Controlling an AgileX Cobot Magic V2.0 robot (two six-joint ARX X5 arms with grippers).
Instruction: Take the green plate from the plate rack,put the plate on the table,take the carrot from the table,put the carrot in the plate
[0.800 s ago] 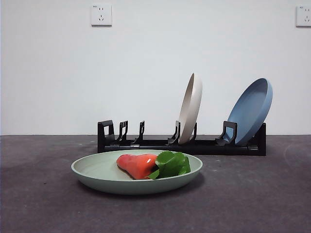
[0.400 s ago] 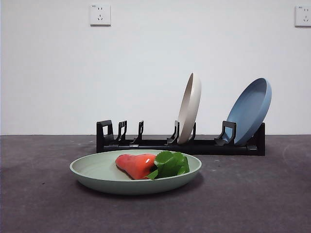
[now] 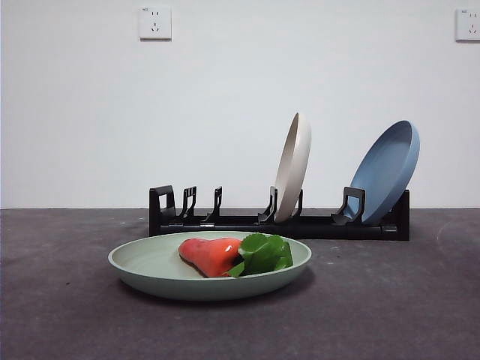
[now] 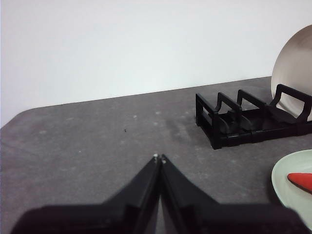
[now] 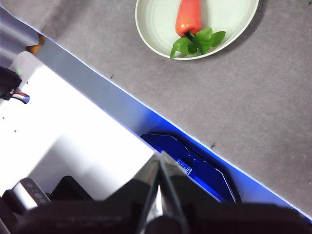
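Green plate (image 3: 150, 268): lies flat on the table (image 3: 390, 300), in front of the plate rack (image 3: 247, 222) and nearer the camera than it, a little left of the scene's middle. Rim raised, pale sage colour. It is apart from the rack, with bare table between them.

Carrot (image 3: 211, 255): lies on its side inside the green plate — orange-red body to the left, green leafy top to the right, close to the plate's right rim. In the right wrist view the carrot (image 5: 189, 14) lies wholly within the plate's rim.

Plate rack: long, low, black, standing across the far part of the table. Its left slots are vacant. A cream-white plate (image 3: 292, 166) stands nearly upright in a slot right of the middle; a blue plate (image 3: 386, 171) leans to the right at the rack's right end.

Left gripper (image 4: 159, 158): jaws pressed together, tips meeting, holding nothing. It hangs over bare table to the left of the rack's left end, well apart from the green plate, whose edge shows at the side of its view.

Right gripper (image 5: 159, 155): jaws together, nothing between them. It is drawn back beyond the table's near edge, over a white and blue surface — well apart from the plate and carrot.

Wall behind: white, with two sockets (image 3: 154, 22) high up.
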